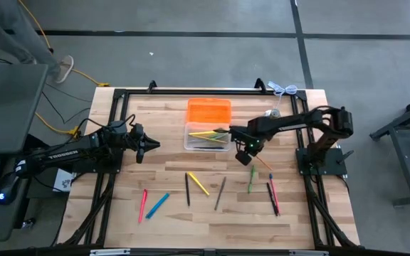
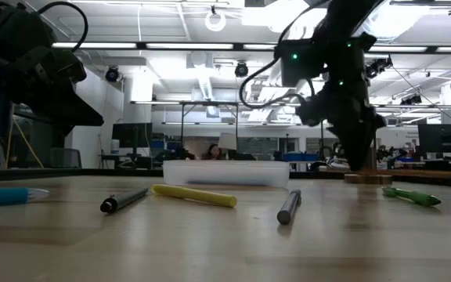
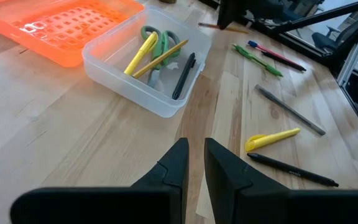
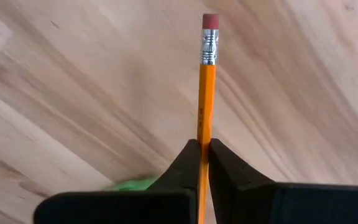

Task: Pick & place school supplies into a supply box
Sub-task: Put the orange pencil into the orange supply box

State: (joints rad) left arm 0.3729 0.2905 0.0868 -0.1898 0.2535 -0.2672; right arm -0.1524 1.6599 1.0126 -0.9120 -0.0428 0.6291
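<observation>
My right gripper (image 1: 252, 158) points down just right of the clear supply box (image 1: 206, 137) and is shut on an orange pencil (image 4: 206, 93) with a pink eraser. The box rests on its base and holds green-handled scissors (image 3: 157, 43), a yellow marker (image 3: 138, 53), a pencil and a black pen (image 3: 184, 74). More school supplies lie flat along the table's near half: pink (image 1: 142, 205), blue (image 1: 157, 205), black (image 1: 188, 188), yellow (image 1: 198, 183), grey (image 1: 221, 193) and green (image 1: 251, 178) ones. My left gripper (image 3: 194, 155) waits left of the box, open a little, with nothing between its fingers. My right gripper pinches the pencil's shaft (image 4: 205, 134) between its two fingers, partway along it. The fingers come from above, pointing down, and lie across the pencil. The pencil lies about level, a little above the tabletop (image 2: 369, 178), its eraser end (image 4: 210, 22) sticking out past the fingers.
A bright orange rectangular piece (image 1: 208, 112) lies flat just beyond the box. A black pen and a pink one (image 1: 272, 198) lie near the right arm's base. A black frame (image 1: 119, 96) runs along the table's edges. Bare wood lies between the box and the loose pens.
</observation>
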